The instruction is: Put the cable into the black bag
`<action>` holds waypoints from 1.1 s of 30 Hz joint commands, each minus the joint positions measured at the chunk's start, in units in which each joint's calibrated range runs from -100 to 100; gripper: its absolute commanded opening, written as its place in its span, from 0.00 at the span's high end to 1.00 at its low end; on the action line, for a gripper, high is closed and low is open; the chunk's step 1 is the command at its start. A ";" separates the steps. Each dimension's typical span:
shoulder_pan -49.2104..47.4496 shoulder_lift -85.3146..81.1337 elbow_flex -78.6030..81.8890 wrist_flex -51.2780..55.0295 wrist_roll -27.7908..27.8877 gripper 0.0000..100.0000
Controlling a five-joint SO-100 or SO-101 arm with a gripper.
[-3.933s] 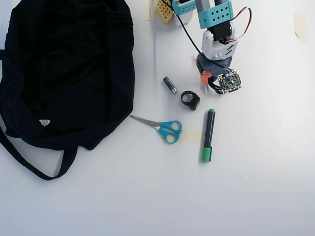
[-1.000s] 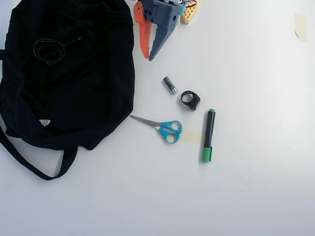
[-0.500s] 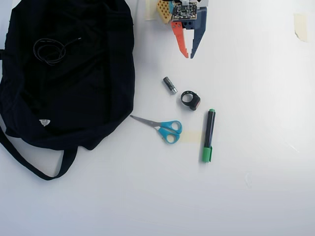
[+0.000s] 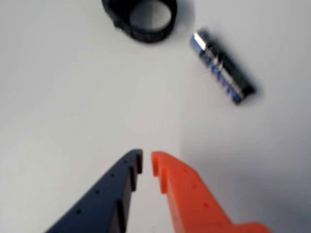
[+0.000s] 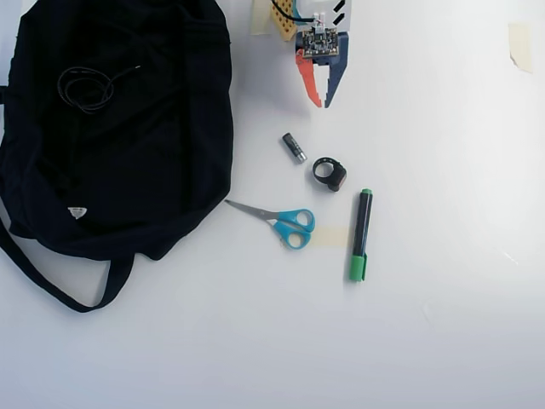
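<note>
In the wrist view the gripper (image 4: 146, 162) shows a dark blue finger and an orange finger nearly pressed together, only a thin slit between the tips, pinching nothing. Ahead of the tips lie a battery (image 4: 222, 67) and a black ring (image 4: 141, 19) on the white table (image 4: 63, 97). In the overhead view the gripper (image 5: 324, 104) points down at the battery (image 5: 294, 146); the cable (image 5: 85, 87) lies coiled on the black bag (image 5: 128, 162), well apart to the gripper's own right. Beyond the tips lie the ring (image 5: 329, 173), scissors (image 5: 279, 221) and a green marker (image 5: 360, 235).

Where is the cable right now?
In the overhead view the cable lies coiled on the black bag at upper left, far from the gripper and the battery.
</note>
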State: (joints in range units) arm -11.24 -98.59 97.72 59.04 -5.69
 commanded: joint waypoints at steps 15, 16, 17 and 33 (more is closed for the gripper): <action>0.02 -0.83 1.56 11.68 0.18 0.98; 0.02 -0.83 1.56 11.68 0.18 0.98; 0.02 -0.83 1.56 11.68 0.18 0.98; 0.02 -0.83 1.56 11.68 0.18 0.98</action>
State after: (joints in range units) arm -11.32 -98.67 98.03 69.51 -5.69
